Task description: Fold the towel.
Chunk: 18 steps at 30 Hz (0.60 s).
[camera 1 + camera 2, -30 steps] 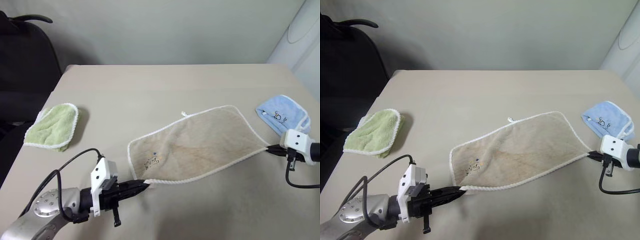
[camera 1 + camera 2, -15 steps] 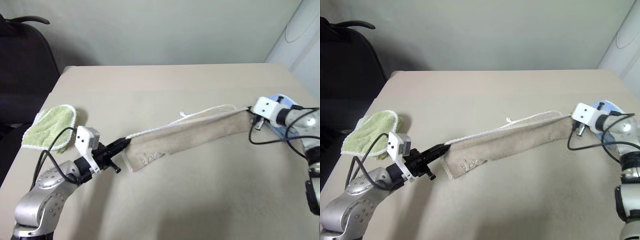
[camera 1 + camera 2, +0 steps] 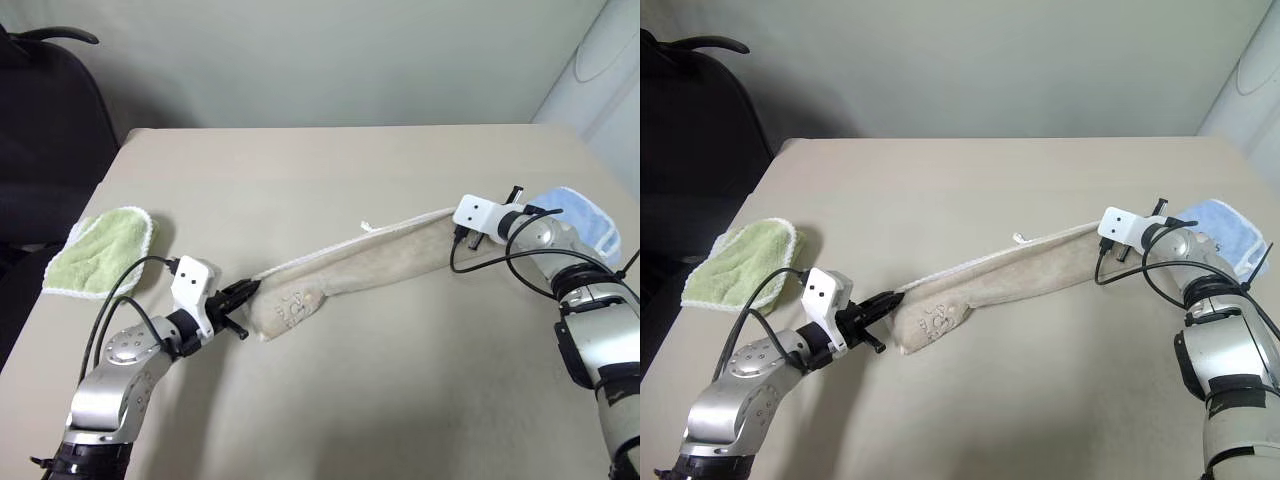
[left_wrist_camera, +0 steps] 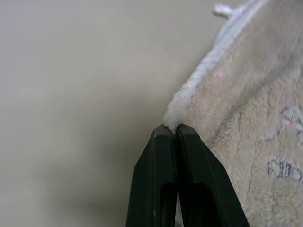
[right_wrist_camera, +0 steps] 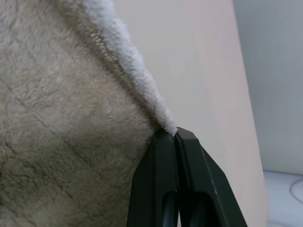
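The beige towel point(image 3: 370, 262) lies across the table as a long narrow band, doubled over lengthwise. Its white corded edge runs along the far side, and a small white loop point(image 3: 367, 227) sticks out there. A dark logo point(image 3: 297, 303) shows near its left end. My left gripper point(image 3: 250, 291) is shut on the towel's left corner; in the left wrist view the fingertips point(image 4: 166, 135) pinch the white edging. My right gripper point(image 3: 456, 219) is shut on the right corner; in the right wrist view its fingertips point(image 5: 164, 138) clamp the cord.
A light green towel point(image 3: 98, 250) lies folded near the table's left edge. A light blue towel point(image 3: 588, 213) sits just behind my right arm. A black chair point(image 3: 45, 110) stands beyond the left edge, and a white object point(image 3: 608, 70) stands at the far right.
Both grippers carried the towel's near edge up and over to the far edge, so the spread towel is now a narrow folded band. The right gripper also came inward to the left.
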Available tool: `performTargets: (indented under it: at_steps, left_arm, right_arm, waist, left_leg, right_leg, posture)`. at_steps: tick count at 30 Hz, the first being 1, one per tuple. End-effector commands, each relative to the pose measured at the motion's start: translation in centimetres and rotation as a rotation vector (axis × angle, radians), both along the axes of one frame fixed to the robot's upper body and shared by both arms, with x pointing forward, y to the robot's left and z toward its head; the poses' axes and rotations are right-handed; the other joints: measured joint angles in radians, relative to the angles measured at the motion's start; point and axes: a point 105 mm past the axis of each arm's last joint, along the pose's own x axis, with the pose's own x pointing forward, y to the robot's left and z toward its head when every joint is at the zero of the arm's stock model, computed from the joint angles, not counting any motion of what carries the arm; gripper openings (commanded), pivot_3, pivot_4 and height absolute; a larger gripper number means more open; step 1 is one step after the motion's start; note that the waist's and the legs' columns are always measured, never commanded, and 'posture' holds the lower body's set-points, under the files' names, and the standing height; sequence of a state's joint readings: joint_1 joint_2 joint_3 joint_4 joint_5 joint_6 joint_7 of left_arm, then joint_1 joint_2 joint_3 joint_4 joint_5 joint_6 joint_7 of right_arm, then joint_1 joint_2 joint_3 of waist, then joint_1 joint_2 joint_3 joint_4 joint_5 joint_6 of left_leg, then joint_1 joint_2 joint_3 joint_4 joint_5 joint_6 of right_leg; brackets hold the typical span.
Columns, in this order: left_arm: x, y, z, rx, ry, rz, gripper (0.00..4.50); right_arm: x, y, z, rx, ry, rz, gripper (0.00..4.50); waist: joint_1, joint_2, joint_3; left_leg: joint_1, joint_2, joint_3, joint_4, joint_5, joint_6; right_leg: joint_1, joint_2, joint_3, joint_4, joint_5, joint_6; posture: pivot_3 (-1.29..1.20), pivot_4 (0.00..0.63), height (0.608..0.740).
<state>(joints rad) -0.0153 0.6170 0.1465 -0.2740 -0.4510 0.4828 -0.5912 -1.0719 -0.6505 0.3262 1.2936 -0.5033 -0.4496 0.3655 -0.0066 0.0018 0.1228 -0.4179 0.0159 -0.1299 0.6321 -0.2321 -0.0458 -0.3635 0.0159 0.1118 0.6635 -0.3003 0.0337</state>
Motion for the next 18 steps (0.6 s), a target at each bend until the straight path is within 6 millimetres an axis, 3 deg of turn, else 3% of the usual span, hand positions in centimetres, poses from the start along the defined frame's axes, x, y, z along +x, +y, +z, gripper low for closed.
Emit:
performTargets:
  at_steps: [1,6,12,14,18]
  left_arm:
    - [-0.3,0.1,0.1,0.017,-0.005,-0.015,0.71]
    - [-0.6,-0.2,0.1,0.005,-0.005,-0.025,2.52]
    - [-0.3,0.9,0.0,0.029,-0.025,0.038,4.47]
    - [-0.1,1.6,0.2,0.032,-0.046,0.085,4.49]
    - [0.3,2.9,2.4,-0.001,-0.142,0.184,4.49]
  right_arm:
    - [0.1,-0.8,1.5,0.02,-0.043,-0.022,0.93]
    - [0.1,-1.3,2.1,0.035,-0.085,-0.033,2.71]
    - [-0.2,-2.7,3.3,0.013,-0.186,-0.069,4.5]
    - [-0.4,-3.5,3.9,0.036,-0.216,-0.09,4.5]
    - [-1.1,-5.3,4.7,0.33,-0.224,-0.163,4.5]
  waist:
    - [0.0,0.0,0.0]
    - [0.0,0.0,0.0]
    - [0.0,0.0,0.0]
    - [0.0,0.0,0.0]
    - [0.001,0.0,0.0]
  left_leg:
    - [0.0,0.0,0.0,0.0,0.0,0.0]
    - [0.0,0.0,0.0,0.0,0.0,0.0]
    - [0.0,0.0,0.0,0.0,0.0,0.0]
    - [0.0,0.0,0.0,0.0,0.0,0.0]
    - [-0.001,0.0,0.0,0.0,0.0,0.001]
  right_leg:
    - [0.0,0.0,0.0,0.0,0.0,0.0]
    - [0.0,0.0,0.0,0.0,0.0,0.0]
    - [0.0,0.0,0.0,0.0,0.0,0.0]
    - [0.0,0.0,0.0,0.0,0.0,0.0]
    - [0.0,0.0,0.0,0.0,0.0,0.0]
  posture:
    - [0.0,0.15,0.74]
    - [0.0,0.15,0.74]
    - [0.0,0.15,0.74]
    - [0.0,0.15,0.74]
    - [0.0,0.15,0.74]
